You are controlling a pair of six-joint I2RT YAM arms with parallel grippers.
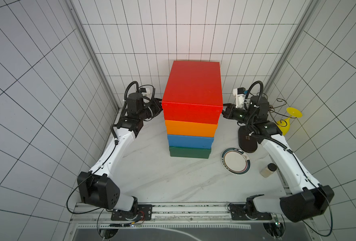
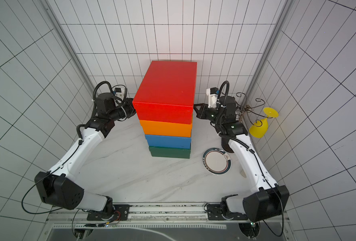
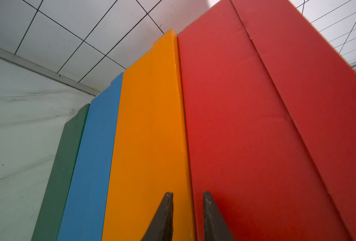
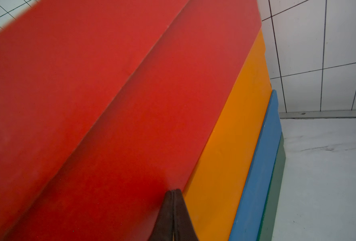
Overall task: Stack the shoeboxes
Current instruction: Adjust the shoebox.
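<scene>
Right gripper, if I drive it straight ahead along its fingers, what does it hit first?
The red shoebox: the shut right gripper points at its side wall, low down, just above the orange shoebox. The tips look almost on it; contact is unclear.

Left pincer: tips hidden behind the red shoebox in both top views; that shoebox runs off the picture edges in both wrist views. Jar near the right edge of the bench: nearly all covered by the right arm in a top view. Plate: rim lettering too small to read; lids of orange shoebox, blue shoebox and green shoebox covered by the box above each.
</scene>
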